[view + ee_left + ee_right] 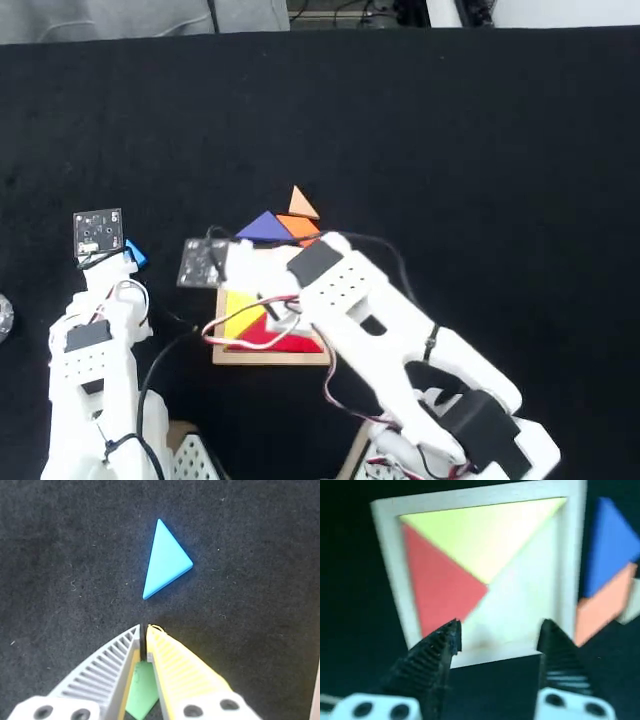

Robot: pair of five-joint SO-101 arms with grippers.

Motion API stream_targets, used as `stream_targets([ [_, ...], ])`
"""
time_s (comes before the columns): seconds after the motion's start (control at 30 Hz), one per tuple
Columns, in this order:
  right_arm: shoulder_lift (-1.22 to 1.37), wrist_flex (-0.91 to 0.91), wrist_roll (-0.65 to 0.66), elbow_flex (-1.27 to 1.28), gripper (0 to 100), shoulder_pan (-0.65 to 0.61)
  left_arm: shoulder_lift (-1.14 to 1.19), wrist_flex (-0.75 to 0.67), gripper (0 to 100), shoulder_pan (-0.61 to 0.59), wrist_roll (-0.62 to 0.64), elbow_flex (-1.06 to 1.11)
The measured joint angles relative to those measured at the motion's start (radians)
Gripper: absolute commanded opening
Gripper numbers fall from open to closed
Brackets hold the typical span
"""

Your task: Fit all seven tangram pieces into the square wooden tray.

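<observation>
1. Black cloth (480, 130) covers the table. At its left side the left gripper (145, 630) has its fingers pressed together, tips over bare cloth.
2. Just past those tips a light blue triangle (165, 562) lies flat, apart from them. A green piece (142, 692) shows beneath the fingers; whether they touch it is unclear.
3. Near the middle sits the square wooden tray (470, 499). It holds a yellow triangle (485, 535) and a red triangle (440, 587) edge to edge, with the rest bare wood.
4. The right gripper (497, 637) hangs over the tray, fingers spread, holding nothing.
5. Beside the tray's far rim, close together on the cloth, lie a dark blue triangle (262, 227), an orange piece (297, 228) and a pale orange triangle (302, 203).
</observation>
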Motion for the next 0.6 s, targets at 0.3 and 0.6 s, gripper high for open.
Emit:
stream_targets([
  [0.3, 0.176, -0.12, 0.0, 0.026, 1.1, 0.054, 0.0, 0.0, 3, 0.0, 0.0, 0.0],
  [0.6, 0.239, -0.129, 0.002, 0.023, 1.5, 0.023, 0.0, 0.0, 3, 0.0, 0.0, 0.0],
])
